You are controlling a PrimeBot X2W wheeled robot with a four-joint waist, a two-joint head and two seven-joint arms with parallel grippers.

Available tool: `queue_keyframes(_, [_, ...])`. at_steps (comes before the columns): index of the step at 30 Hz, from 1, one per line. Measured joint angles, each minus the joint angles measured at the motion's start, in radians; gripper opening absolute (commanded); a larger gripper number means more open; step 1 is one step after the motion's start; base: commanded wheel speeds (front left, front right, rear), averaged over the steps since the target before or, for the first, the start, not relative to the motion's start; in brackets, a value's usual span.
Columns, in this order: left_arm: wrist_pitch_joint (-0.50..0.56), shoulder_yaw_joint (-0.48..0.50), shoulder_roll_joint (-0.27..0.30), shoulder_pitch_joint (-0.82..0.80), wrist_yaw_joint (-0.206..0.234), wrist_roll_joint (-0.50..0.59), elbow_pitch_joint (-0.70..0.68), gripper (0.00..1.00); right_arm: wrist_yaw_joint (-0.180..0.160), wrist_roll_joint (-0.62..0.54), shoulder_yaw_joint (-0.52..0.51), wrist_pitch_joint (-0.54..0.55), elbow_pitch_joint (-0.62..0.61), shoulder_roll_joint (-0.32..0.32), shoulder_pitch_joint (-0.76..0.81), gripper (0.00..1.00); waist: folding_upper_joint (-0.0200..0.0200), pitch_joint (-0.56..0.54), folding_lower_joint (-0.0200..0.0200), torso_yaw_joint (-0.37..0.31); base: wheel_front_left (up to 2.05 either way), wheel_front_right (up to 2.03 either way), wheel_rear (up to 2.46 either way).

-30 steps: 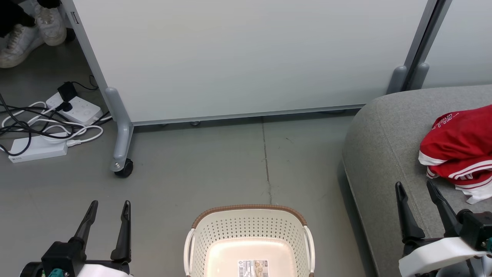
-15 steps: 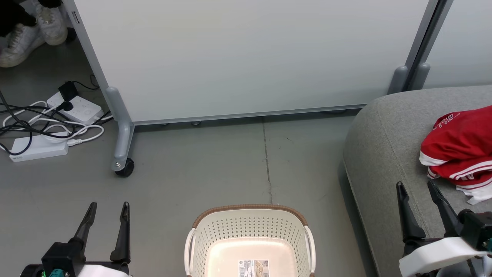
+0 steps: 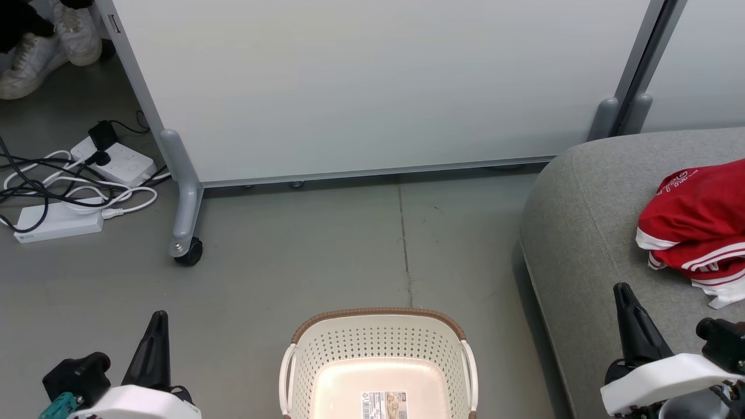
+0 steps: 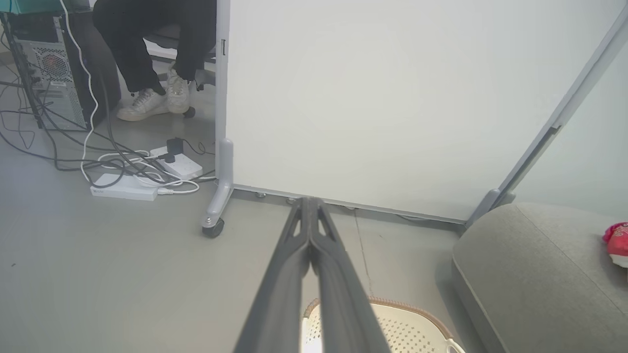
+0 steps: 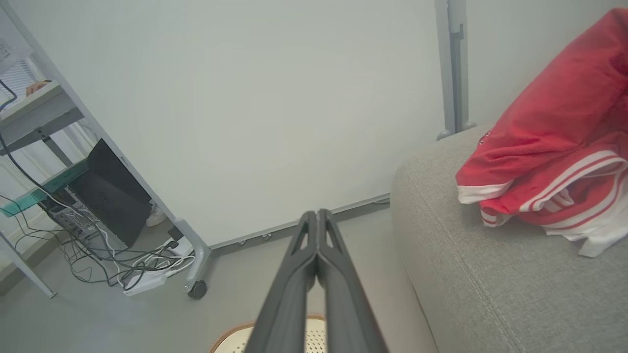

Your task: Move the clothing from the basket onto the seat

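**Jaws clamped tight on both sides**

Down at the lower left of the head view, the left gripper (image 3: 158, 320) is clenched, its two dark fingers pressed into a single blade and grasping nothing. It hangs over the grey floor (image 3: 291, 262), left of the basket (image 3: 378, 343). Across at the lower right, the right gripper (image 3: 624, 294) matches it, fingers squeezed together on nothing, hovering above the front edge of the seat (image 3: 582, 233). Both wrist views confirm it, with each pair of fingers meeting at the tips.

And there's the clothing (image 3: 695, 227)! It sits in a crumpled red heap with white stripe trim on top of the seat, towards the far right, and a white hem spills out at its lower edge. The right gripper is near that heap but apart from it.

The basket stands on the floor between the two arms, at the bottom middle of the head view and just left of the seat. Its brown rim is turned towards the partition panel (image 3: 361, 87), and its pale bottom is in plain sight with the barcode sticker (image 3: 383, 405) on it.

Behind the basket, the panel rests on a grey leg with a black caster (image 3: 189, 253). Off to the left lie white power strips (image 3: 58, 224) in a tangle of cables, and a person's white shoes (image 3: 35, 52) are at the top corner.
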Motion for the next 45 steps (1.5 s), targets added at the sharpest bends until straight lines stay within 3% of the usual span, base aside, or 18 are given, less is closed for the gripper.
queue_keyframes(30, [0.132, 0.148, -0.077, -0.140, -0.095, -0.382, 0.116, 0.00, 0.000, 0.467, 0.000, 0.019, 0.156, -0.001, -0.140, 0.00, 0.0000, 0.012, 0.0000, 0.002, 0.00, 0.00, 0.00])
queue_keyframes(45, [0.184, 0.207, -0.107, -0.192, -0.130, -0.529, 0.162, 0.00, -0.001, 0.644, 0.000, 0.030, 0.216, -0.002, -0.194, 0.00, 0.0000, 0.017, 0.0000, 0.002, 0.00, 0.00, 0.00])
